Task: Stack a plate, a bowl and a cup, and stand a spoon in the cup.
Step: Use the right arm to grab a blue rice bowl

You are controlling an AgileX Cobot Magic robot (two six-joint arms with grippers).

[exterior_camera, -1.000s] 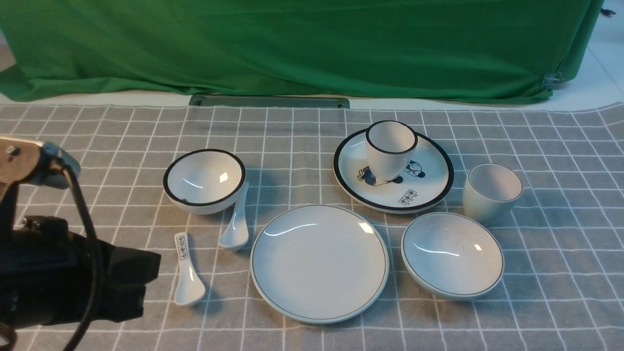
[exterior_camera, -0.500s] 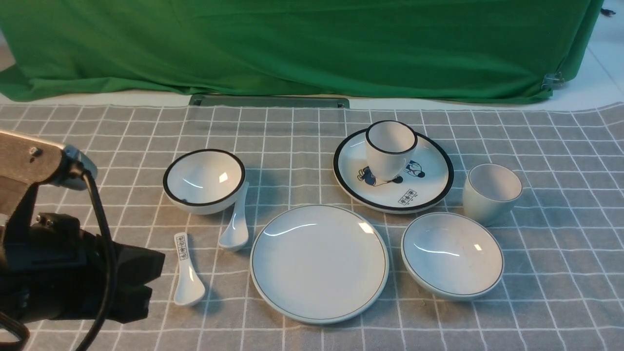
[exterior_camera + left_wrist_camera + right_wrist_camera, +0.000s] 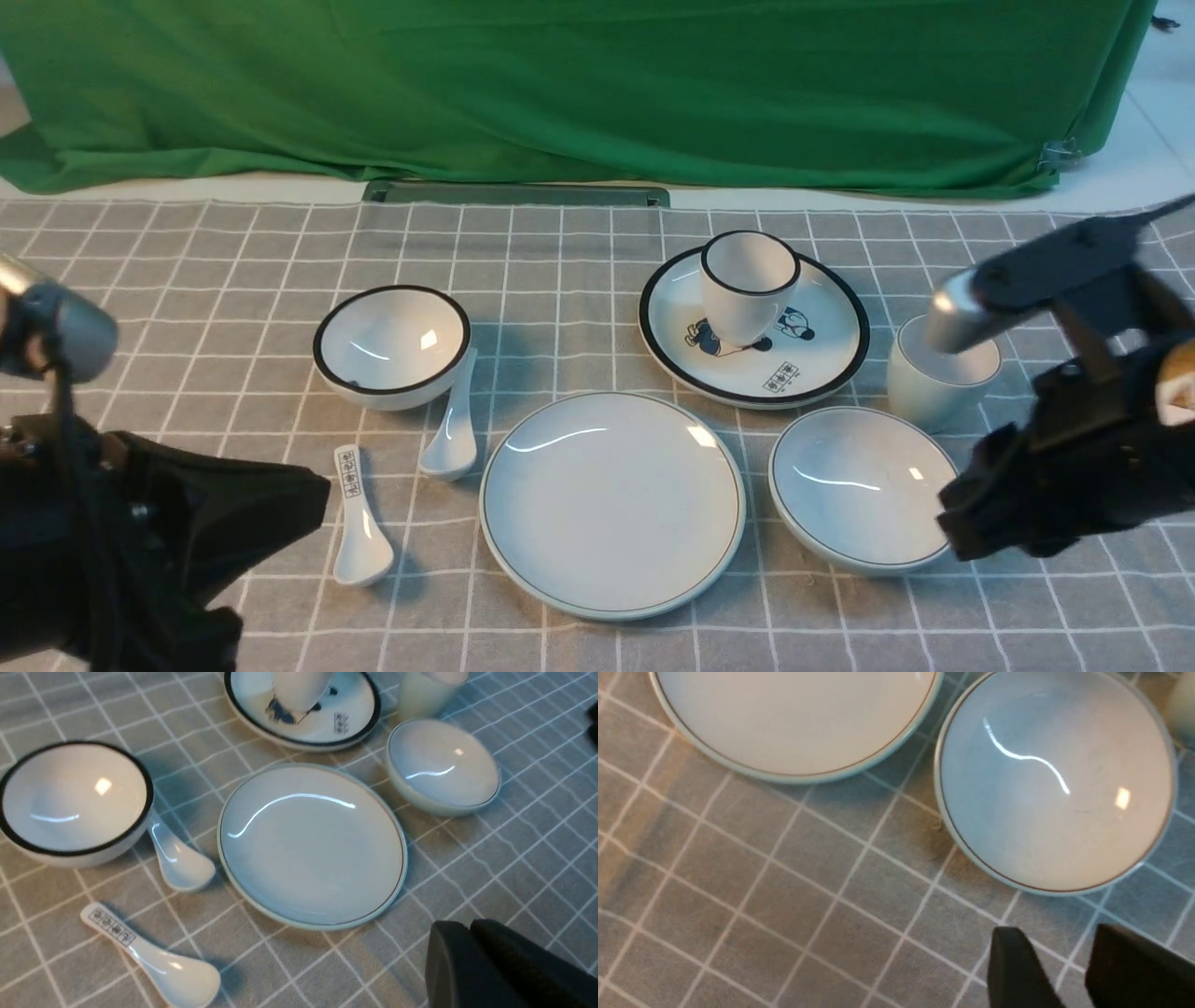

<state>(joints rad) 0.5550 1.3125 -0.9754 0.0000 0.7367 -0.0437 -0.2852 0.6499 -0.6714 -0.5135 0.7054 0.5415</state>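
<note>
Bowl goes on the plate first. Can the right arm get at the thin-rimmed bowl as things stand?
Probably yes. The right gripper, jaws apart, hangs beside the rim of the bowl, only bare cloth between them; the cup stands behind.

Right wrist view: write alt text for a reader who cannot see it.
An empty shallow white bowl sits on a grey checked tablecloth, seen from above. Part of a larger white plate lies beside it, not touching, and the right end effector, its two dark fingers apart, hovers over the cloth just short of the bowl, holding nothing.
</note>
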